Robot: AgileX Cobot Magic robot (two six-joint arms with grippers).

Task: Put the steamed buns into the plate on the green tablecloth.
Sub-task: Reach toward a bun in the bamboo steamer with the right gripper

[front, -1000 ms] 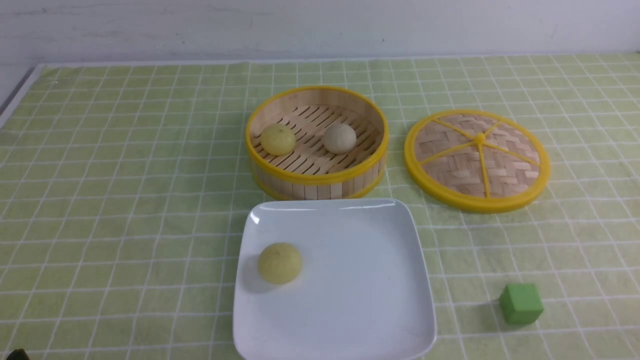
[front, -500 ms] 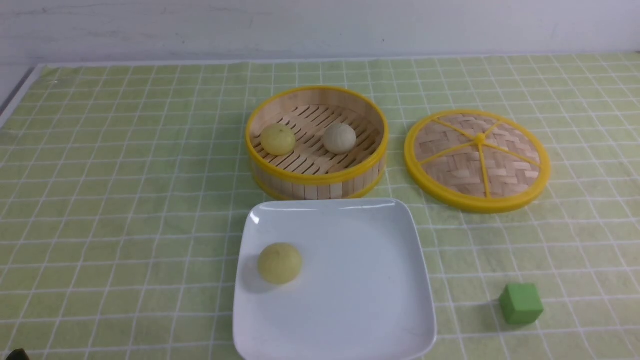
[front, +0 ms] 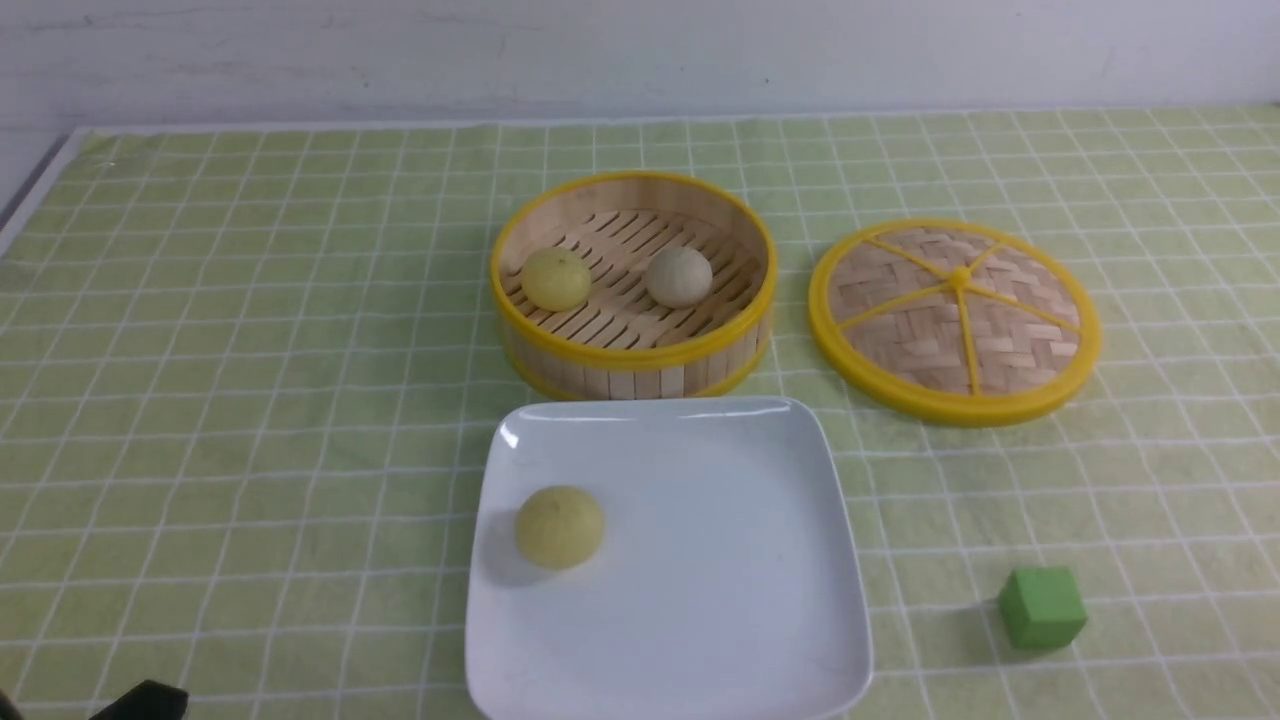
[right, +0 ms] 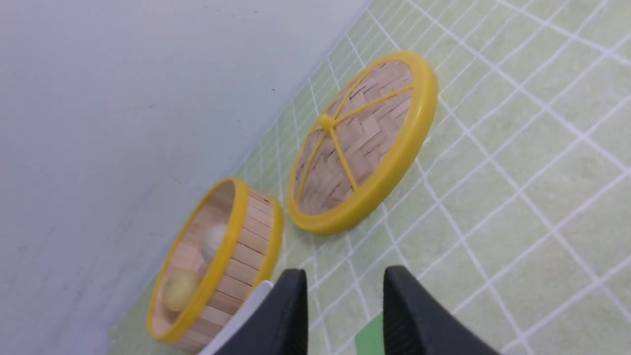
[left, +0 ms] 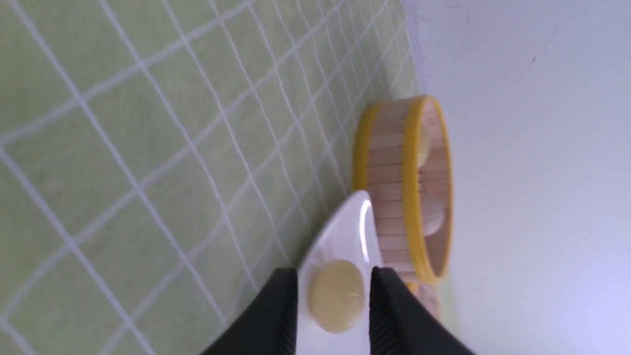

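One pale yellow steamed bun (front: 559, 526) lies on the left part of the white square plate (front: 720, 600) on the green tablecloth (front: 250, 400). A second yellow bun (front: 556, 278) and a greyish-beige bun (front: 679, 276) sit in the bamboo steamer basket (front: 634, 352) behind the plate. My left gripper (left: 334, 276) is open and empty, low over the cloth left of the plate; the plated bun shows through its gap, well beyond it. A black tip of that arm (front: 140, 700) shows at the front view's bottom left. My right gripper (right: 345, 276) is open and empty, out of the front view.
The round woven lid (front: 955, 318) with a yellow rim lies flat to the right of the steamer. A small green cube (front: 1041, 606) sits on the cloth right of the plate, near the front. A white wall bounds the far edge of the table.
A black part of my left arm has come further into the front view at the bottom left corner. The buns, plate, steamer, lid and cube have not moved.
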